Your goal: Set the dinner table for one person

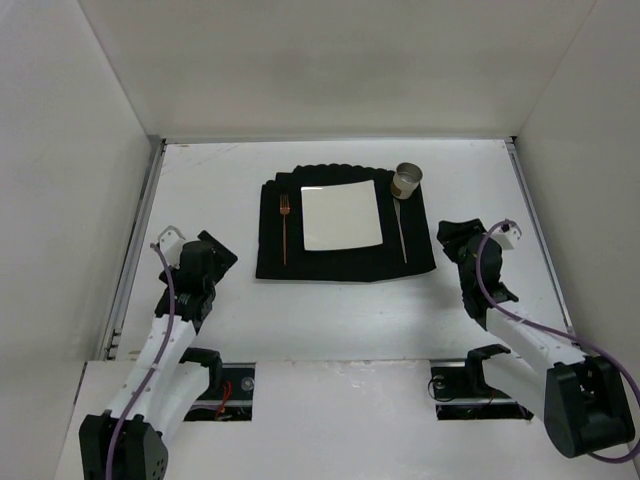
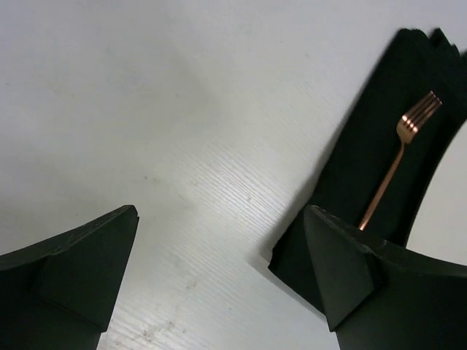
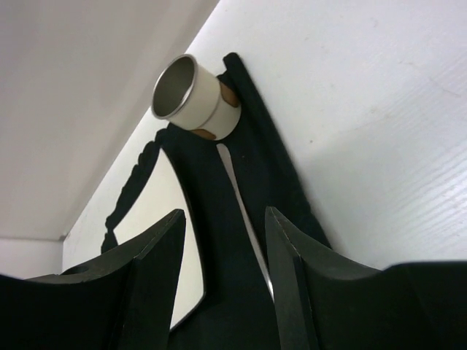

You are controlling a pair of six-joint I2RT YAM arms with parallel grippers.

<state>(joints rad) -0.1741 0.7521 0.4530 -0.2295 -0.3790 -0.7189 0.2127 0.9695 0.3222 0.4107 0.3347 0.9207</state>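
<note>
The dinner table (image 1: 300,310) is the white work surface. On it lies a black pleated mat (image 1: 345,262) with a white square plate (image 1: 342,216) in its middle. A copper fork (image 1: 285,228) lies left of the plate and a silver knife (image 1: 401,232) lies right of it. A metal cup (image 1: 407,181) stands at the mat's far right corner. My left gripper (image 1: 220,256) is open and empty, just left of the mat; its wrist view shows the fork (image 2: 403,149). My right gripper (image 1: 452,236) is open and empty, just right of the mat, facing the knife (image 3: 235,191) and cup (image 3: 191,98).
White walls close in the table on the left, back and right. Bare table (image 2: 146,109) lies between my left gripper (image 2: 220,215) and the mat (image 2: 365,168). My right gripper (image 3: 225,213) hovers just right of the mat's right edge, with bare table (image 3: 379,109) to its right.
</note>
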